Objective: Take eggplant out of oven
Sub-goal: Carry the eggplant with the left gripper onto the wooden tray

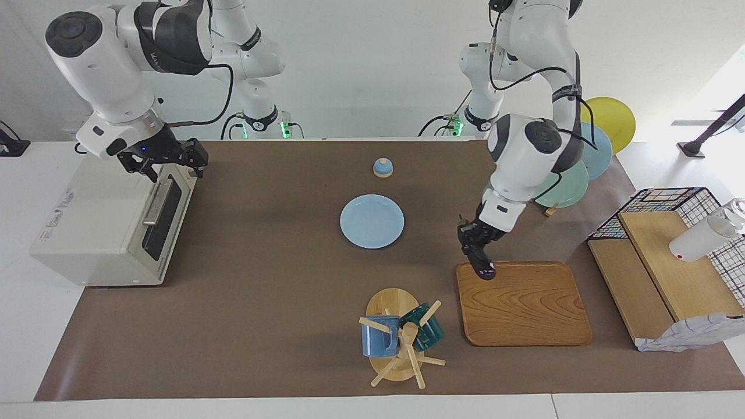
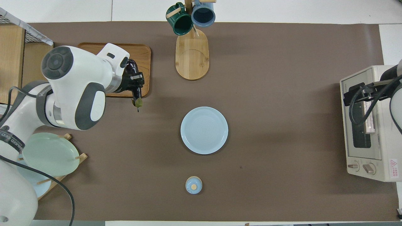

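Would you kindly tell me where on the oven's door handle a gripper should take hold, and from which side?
Grip the bar handle at its middle, coming down from above, in front of the oven. The bar runs along the shut door's top edge and appears to stand off it, so fingers could straddle its thin width. The right gripper, over that edge, looks best placed.

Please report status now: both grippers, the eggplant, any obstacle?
Left gripper shut on eggplant, over wooden tray corner. Right gripper open above closed oven. No obstacle on tray.
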Controlling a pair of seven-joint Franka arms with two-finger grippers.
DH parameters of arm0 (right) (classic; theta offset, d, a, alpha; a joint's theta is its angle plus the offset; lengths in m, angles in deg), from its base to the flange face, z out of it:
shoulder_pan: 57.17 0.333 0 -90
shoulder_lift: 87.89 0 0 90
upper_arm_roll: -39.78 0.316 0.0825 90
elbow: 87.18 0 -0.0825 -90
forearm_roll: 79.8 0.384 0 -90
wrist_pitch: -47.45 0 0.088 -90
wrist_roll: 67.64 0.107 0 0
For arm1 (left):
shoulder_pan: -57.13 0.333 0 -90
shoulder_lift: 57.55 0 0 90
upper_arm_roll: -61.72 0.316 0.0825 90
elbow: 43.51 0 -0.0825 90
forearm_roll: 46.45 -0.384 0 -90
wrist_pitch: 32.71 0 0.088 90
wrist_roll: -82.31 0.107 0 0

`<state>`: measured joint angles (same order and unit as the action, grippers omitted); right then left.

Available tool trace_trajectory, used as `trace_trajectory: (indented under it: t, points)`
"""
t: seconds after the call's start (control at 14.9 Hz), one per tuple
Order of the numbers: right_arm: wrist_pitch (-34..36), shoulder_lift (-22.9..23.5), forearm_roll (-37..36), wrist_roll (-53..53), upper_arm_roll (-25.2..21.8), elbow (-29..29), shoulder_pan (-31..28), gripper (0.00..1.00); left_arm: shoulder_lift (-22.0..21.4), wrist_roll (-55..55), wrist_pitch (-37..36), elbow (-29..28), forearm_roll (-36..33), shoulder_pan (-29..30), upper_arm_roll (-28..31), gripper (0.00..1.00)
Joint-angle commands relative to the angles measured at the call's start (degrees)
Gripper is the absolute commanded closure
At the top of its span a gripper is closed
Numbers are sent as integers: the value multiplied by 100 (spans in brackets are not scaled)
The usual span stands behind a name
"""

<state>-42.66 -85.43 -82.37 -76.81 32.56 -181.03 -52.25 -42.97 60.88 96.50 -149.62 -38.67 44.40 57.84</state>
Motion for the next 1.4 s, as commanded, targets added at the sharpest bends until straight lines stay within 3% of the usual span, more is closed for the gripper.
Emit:
trace_trajectory:
  t: [0.0, 0.27, 0.4, 0.94, 1.0, 1.07, 1.34]
  points:
    - [90, -79, 152, 83, 54, -29, -71, 0, 299, 804, -89, 265, 48, 515, -51, 100]
    - [37, -88, 143, 100, 28, -11, -79, 0, 1133, 1272, -89, 1187, -13, 798, -42, 100]
    - [72, -105, 134, 92, -8, -11, -88, 0, 1442, 1438, 25, 1365, -214, 824, -42, 100]
    - [81, -114, 143, 83, 1, -20, -71, 0, 1619, 1623, 386, 1260, -391, 851, -42, 100]
    - [81, -114, 143, 83, 1, -20, -71, 0, 1610, 1667, 386, 1251, -391, 868, -42, 92]
    - [81, -114, 143, 83, 1, -20, -71, 0, 1610, 1685, 368, 1251, -391, 877, -42, 1]
    - [81, -114, 143, 83, 1, -20, -71, 0, 1540, 1677, 263, 1312, -383, 921, -42, 0]
